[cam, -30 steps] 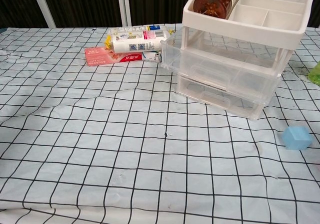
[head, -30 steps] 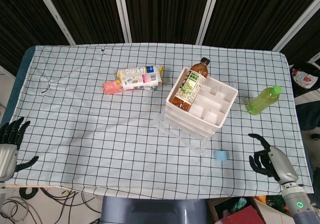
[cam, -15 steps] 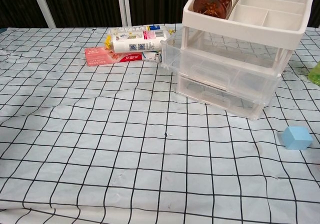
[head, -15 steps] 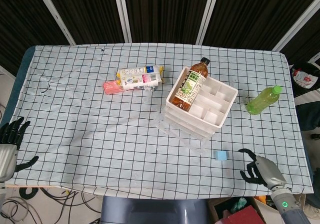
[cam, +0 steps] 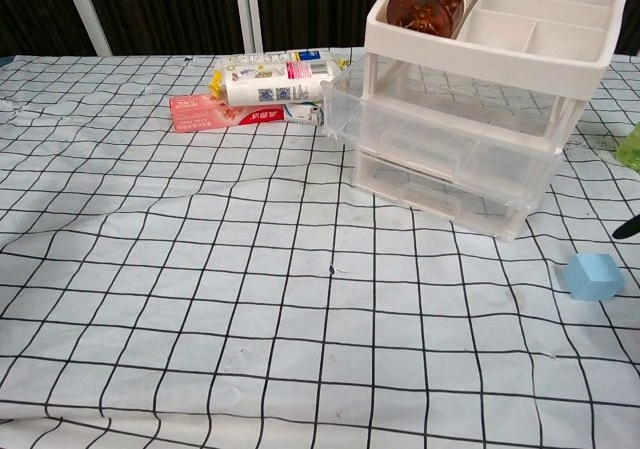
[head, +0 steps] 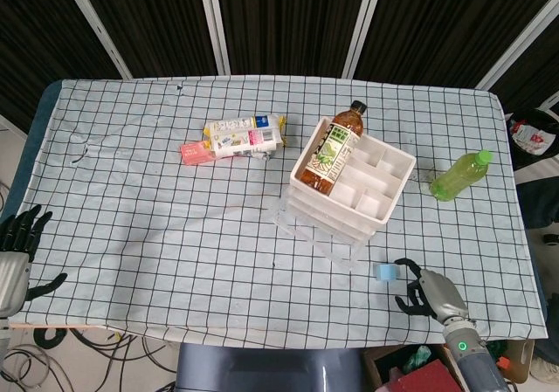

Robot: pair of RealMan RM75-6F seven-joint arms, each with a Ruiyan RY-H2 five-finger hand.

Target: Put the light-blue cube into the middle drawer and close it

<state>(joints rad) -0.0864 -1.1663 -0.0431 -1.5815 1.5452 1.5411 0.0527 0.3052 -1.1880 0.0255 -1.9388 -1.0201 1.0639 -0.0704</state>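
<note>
The light-blue cube (head: 385, 271) is sitting on the checked tablecloth (head: 175, 226) near the front right of the table, just in front of the drawer unit's near corner and apart from it. In the chest view the cube (cam: 594, 276) is lying free on the cloth, with nothing gripping it.

The right hand (head: 428, 291) is hovering just to the right of the cube, its dark fingers (head: 406, 263) spread and curving toward it; it is holding nothing, and I cannot tell whether a fingertip is touching the cube. In the chest view only a dark sliver of it is showing at the right edge.

The white drawer unit (head: 349, 191) is standing near the middle of the table, turned at an angle. Its clear middle drawer (cam: 440, 139) is sticking out a little toward the front left, and the drawer below it (cam: 440, 194) is also clear. A brown tea bottle (head: 332, 149) with a green label is lying across the divided tray on top of the unit.

A green bottle (head: 460, 175) is lying on the cloth to the right of the unit, well apart from it. To the left of the unit, a white packet (head: 245, 134) is lying on top of a pink box.

The left hand (head: 19, 248) is hanging off the front left edge of the table, well away from everything, fingers spread and holding nothing.
</note>
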